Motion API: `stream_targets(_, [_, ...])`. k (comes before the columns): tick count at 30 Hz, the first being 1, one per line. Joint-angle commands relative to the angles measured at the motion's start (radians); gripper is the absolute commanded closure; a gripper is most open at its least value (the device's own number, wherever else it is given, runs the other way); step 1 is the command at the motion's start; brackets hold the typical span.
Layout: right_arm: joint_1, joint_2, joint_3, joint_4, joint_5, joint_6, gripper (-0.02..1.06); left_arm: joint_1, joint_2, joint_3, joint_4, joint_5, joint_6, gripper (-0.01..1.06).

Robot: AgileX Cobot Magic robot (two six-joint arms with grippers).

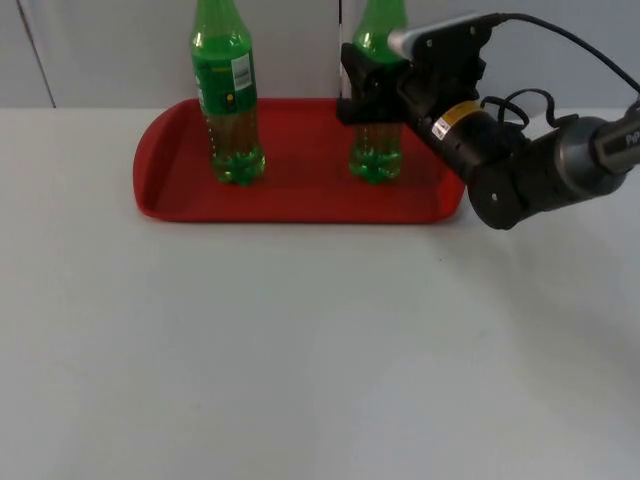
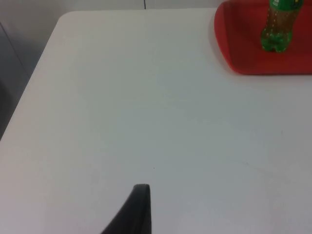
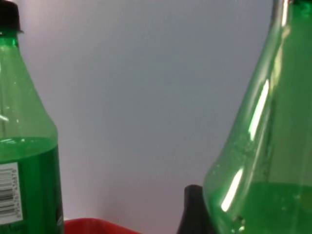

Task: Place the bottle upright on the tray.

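2 green bottles stand upright on the red tray [image 1: 300, 200] at the back of the white bench [image 1: 300, 350].

The right gripper [image 1: 372, 95] is clamped on the right bottle [image 1: 377, 155]; the left bottle [image 1: 228, 100] stands apart. The left gripper [image 2: 139, 209] waits over bare bench, its state impossible to tell.

Two green bottles upright on a red tray

The red tray [image 1: 300, 195] lies at the far side of the table. One green bottle [image 1: 227, 95], labelled and partly filled with green liquid, stands upright near the tray's left end. A second green bottle [image 1: 377, 150] stands upright toward the tray's right end, its middle hidden; its clear green shoulder [image 3: 263, 146] looms close in the right wrist view.
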Motion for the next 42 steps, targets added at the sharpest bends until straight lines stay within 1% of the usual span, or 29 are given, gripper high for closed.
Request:
stream_targets(1, [0.005, -0.008, -0.002, -0.018, 0.051, -0.011, 0.96, 0.003, -0.004, 0.005, -0.006, 0.0, 0.003, 0.0])
stream_targets(3, [0.005, -0.008, -0.002, -0.034, 0.053, -0.011, 0.86, 0.003, -0.004, 0.005, -0.006, 0.0, 0.003, 0.0])
stream_targets(4, [0.005, -0.008, -0.002, -0.034, 0.053, -0.011, 0.86, 0.003, -0.004, 0.005, -0.006, 0.0, 0.003, 0.0])
stream_targets(6, [0.005, -0.008, -0.002, -0.034, 0.048, -0.011, 0.72, 0.003, -0.004, 0.005, -0.006, 0.0, 0.003, 0.0])
stream_targets(7, [0.005, -0.008, -0.002, -0.034, 0.038, -0.011, 0.61, 0.003, -0.004, 0.005, -0.006, 0.0, 0.003, 0.0])
stream_targets(8, [0.005, -0.008, -0.002, -0.034, 0.033, -0.011, 0.57, 0.003, -0.004, 0.005, -0.006, 0.0, 0.003, 0.0])
stream_targets(9, [0.005, -0.008, -0.002, -0.034, 0.033, -0.011, 0.57, 0.003, -0.004, 0.005, -0.006, 0.0, 0.003, 0.0])
stream_targets(10, [0.005, -0.008, -0.002, -0.032, 0.021, -0.011, 0.45, 0.003, -0.004, 0.005, -0.006, 0.0, 0.003, 0.0])
stream_targets(11, [0.005, -0.008, -0.002, -0.03, 0.01, -0.011, 0.39, 0.003, -0.004, 0.005, -0.006, 0.0, 0.003, 0.0])
stream_targets(12, [0.005, -0.008, -0.002, -0.023, -0.001, -0.011, 0.36, 0.003, -0.004, 0.005, -0.006, 0.0, 0.003, 0.0])
stream_targets(13, [0.005, -0.008, -0.002, -0.023, -0.001, -0.011, 0.36, 0.003, -0.004, 0.005, -0.006, 0.0, 0.003, 0.0])
stream_targets(14, [0.005, -0.008, -0.002, -0.013, -0.008, -0.011, 0.33, 0.003, -0.004, 0.005, -0.006, 0.0, 0.003, 0.0])
stream_targets(17, [0.005, -0.008, -0.002, 0.042, -0.019, -0.011, 0.31, 0.003, -0.004, 0.005, -0.006, 0.0, 0.003, 0.0])
stream_targets(24, [0.005, -0.008, -0.002, 0.033, -0.019, -0.011, 0.31, 0.003, -0.004, 0.005, -0.006, 0.0, 0.003, 0.0])
stream_targets(26, [0.005, -0.008, -0.002, -0.004, -0.019, -0.011, 0.31, 0.003, -0.004, 0.005, -0.006, 0.0, 0.003, 0.0])
stream_targets(27, [0.005, -0.008, -0.002, -0.023, -0.019, -0.011, 0.27, 0.003, -0.004, 0.005, -0.006, 0.0, 0.003, 0.0])
stream_targets(28, [0.005, -0.008, -0.002, -0.034, -0.019, -0.011, 0.2, 0.003, -0.004, 0.005, -0.006, 0.0, 0.003, 0.0])
stream_targets(29, [0.005, -0.008, -0.002, -0.033, -0.019, -0.011, 0.06, 0.003, -0.004, 0.005, -0.006, 0.0, 0.003, 0.0])
stream_targets(30, [0.005, -0.008, -0.002, -0.033, -0.019, -0.011, 0.06, 0.003, -0.004, 0.005, -0.006, 0.0, 0.003, 0.0])
stream_targets(31, [0.005, -0.008, -0.002, -0.033, -0.019, -0.011, -0.01, 0.003, -0.004, 0.005, -0.006, 0.0, 0.003, 0.0])
stream_targets(36, [0.005, -0.013, 0.008, -0.03, -0.006, 0.002, -0.01, 0.003, -0.004, 0.005, -0.006, 0.0, 0.003, 0.0])
stream_targets(38, [0.005, -0.035, 0.034, -0.03, 0.049, 0.034, -0.01, 0.003, -0.004, 0.005, -0.006, 0.0, 0.003, 0.0])
stream_targets(39, [0.005, -0.053, 0.051, -0.03, 0.08, 0.067, -0.01, 0.003, -0.004, 0.005, -0.006, 0.0, 0.003, 0.0])
stream_targets(40, [0.005, -0.053, 0.051, -0.03, 0.08, 0.067, -0.01, 0.003, -0.004, 0.005, -0.006, 0.0, 0.003, 0.0])
stream_targets(42, [0.005, -0.091, 0.101, -0.03, 0.113, 0.09, -0.01, 0.003, -0.004, 0.005, -0.006, 0.0, 0.003, 0.0])
